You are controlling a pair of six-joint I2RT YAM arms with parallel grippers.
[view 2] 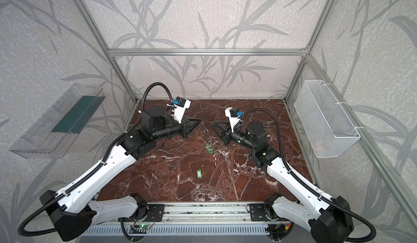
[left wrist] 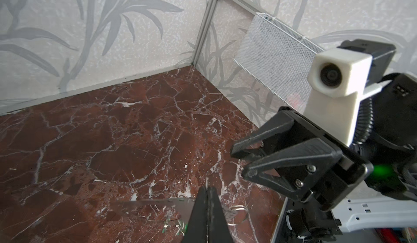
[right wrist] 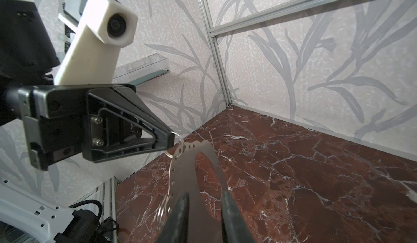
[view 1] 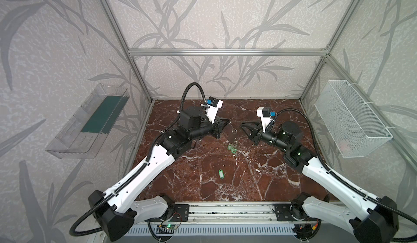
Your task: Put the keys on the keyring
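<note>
above the back half of the red-brown marble worktop [view 1: 203, 185], the two hands face each other tip to tip with a narrow gap between them. the left hand [right wrist: 172, 138] is pressed together and pinches a small wire ring [right wrist: 176, 145]. that ring runs through one of the small rim holes of the keyring [right wrist: 183, 169], so the flat grey plate hangs tilted from it. the right hand [left wrist: 244, 162] is spread, its two fingers plainly apart. in its own wrist view the lower part of the plate lines up between those fingers, yet in both top views the tips stand just beside the ring and apart from it. so it is probably not touching the plate, though the mirror-like metal makes that hard to judge. more wire rings [right wrist: 163, 208] sit at a hole lower on the plate's rim. a bunch of keys [view 1: 232, 148] with green tags shows below the gap between the hands. a lone key [view 1: 221, 173] lies flat nearer the front edge, well apart from the bunch, with bare marble all around it. behind the hands a band of bare worktop runs to the aluminium rail [view 1: 225, 99] at the foot of the back wall. like rails bound both sides. the forearms slant in from the front corners, leaving the front centre open between them. a wire basket [view 1: 352, 120] and a clear tray [view 1: 85, 122] hang on the side walls, above the worktop's edges.
</note>
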